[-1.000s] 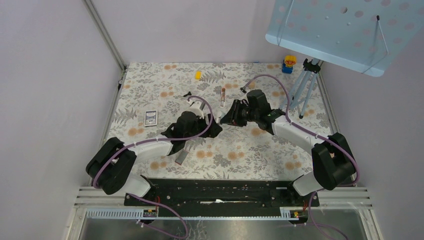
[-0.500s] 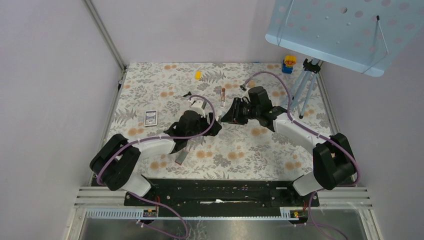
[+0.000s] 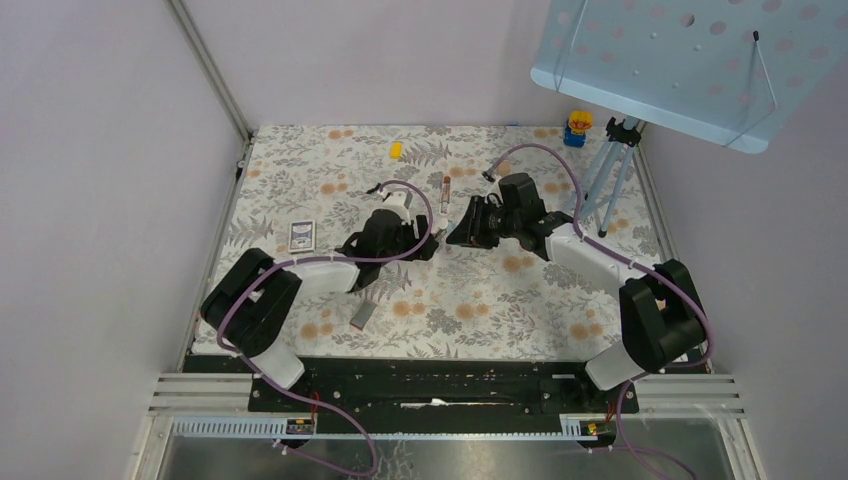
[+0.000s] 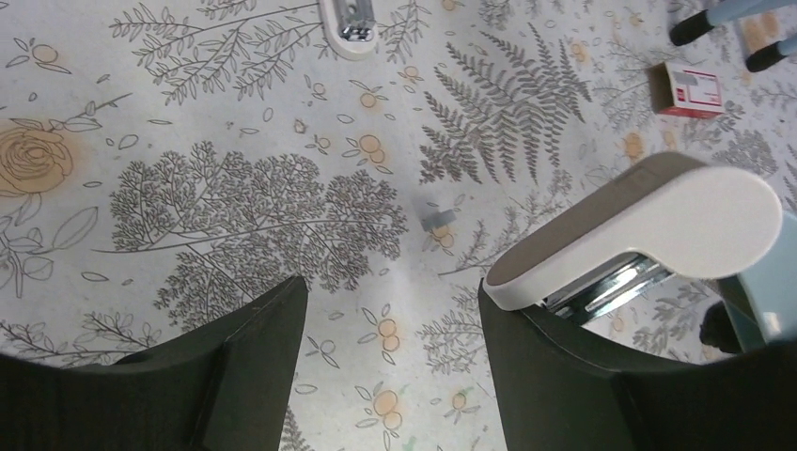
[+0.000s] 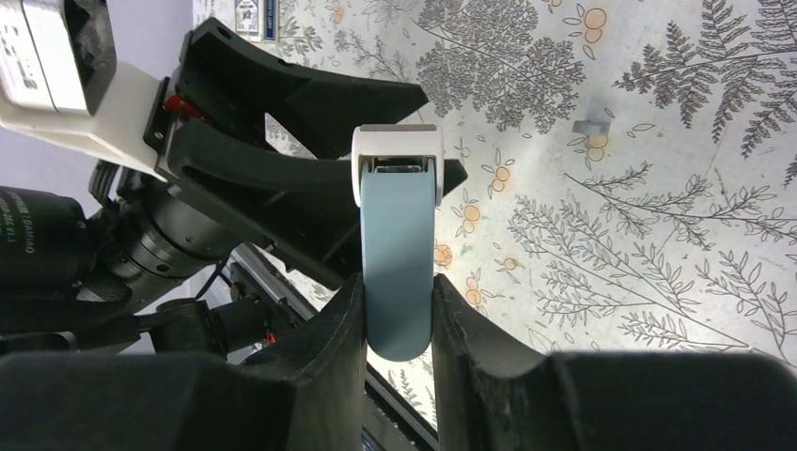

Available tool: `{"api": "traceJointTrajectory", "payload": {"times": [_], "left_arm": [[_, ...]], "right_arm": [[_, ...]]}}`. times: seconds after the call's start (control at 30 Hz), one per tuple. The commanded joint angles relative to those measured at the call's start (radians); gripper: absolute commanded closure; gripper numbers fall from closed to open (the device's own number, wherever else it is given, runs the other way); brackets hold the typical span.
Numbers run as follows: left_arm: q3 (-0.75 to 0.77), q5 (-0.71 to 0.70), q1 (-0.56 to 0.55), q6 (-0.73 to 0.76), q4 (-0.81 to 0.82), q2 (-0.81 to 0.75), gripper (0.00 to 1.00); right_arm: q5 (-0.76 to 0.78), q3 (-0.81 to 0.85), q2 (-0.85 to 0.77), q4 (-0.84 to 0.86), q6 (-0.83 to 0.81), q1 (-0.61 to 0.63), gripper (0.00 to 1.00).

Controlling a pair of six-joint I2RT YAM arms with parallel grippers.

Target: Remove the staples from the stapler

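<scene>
My right gripper [image 5: 398, 310] is shut on the blue-grey body of the stapler [image 5: 398, 235], which it holds above the table. The stapler's white top [image 4: 658, 221] is raised, and bright metal shows under it. My left gripper [image 4: 390, 301] is open, with only tablecloth between its fingers. The stapler's white tip rests just above its right finger [image 4: 564, 376]. In the top view the two grippers meet mid-table, left gripper [image 3: 425, 245] facing right gripper [image 3: 462, 230]. A small grey bit [image 4: 437, 218] lies on the cloth below; I cannot tell whether it is staples.
A grey strip [image 3: 362, 314] lies on the floral cloth near the left arm. Further back are a slim red-and-white object [image 3: 445, 193], a dark card [image 3: 301, 236] and a yellow piece [image 3: 396, 150]. A tripod [image 3: 603, 185] stands at the right, with a small red-and-white box [image 4: 686, 89] near its feet.
My left arm has swung away from me, bringing its gripper up to the stapler's tip. Its jaws have narrowed slightly. The right gripper has barely shifted.
</scene>
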Motion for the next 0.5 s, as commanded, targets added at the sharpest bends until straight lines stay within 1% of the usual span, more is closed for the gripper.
{"api": "traceJointTrajectory", "payload": {"times": [0.0,0.27,0.47], "left_arm": [[0.091,-0.018,0.016,0.032,0.051,0.043,0.29],[0.152,-0.018,0.022,0.041,0.039,0.125,0.3],[0.163,-0.023,0.024,0.05,0.038,0.145,0.3]], "right_arm": [[-0.038,0.0,0.033,0.006,-0.065,0.003,1.0],[-0.051,-0.004,0.108,0.029,-0.111,0.003,1.0],[-0.047,-0.004,0.125,0.03,-0.119,0.002,1.0]]}}
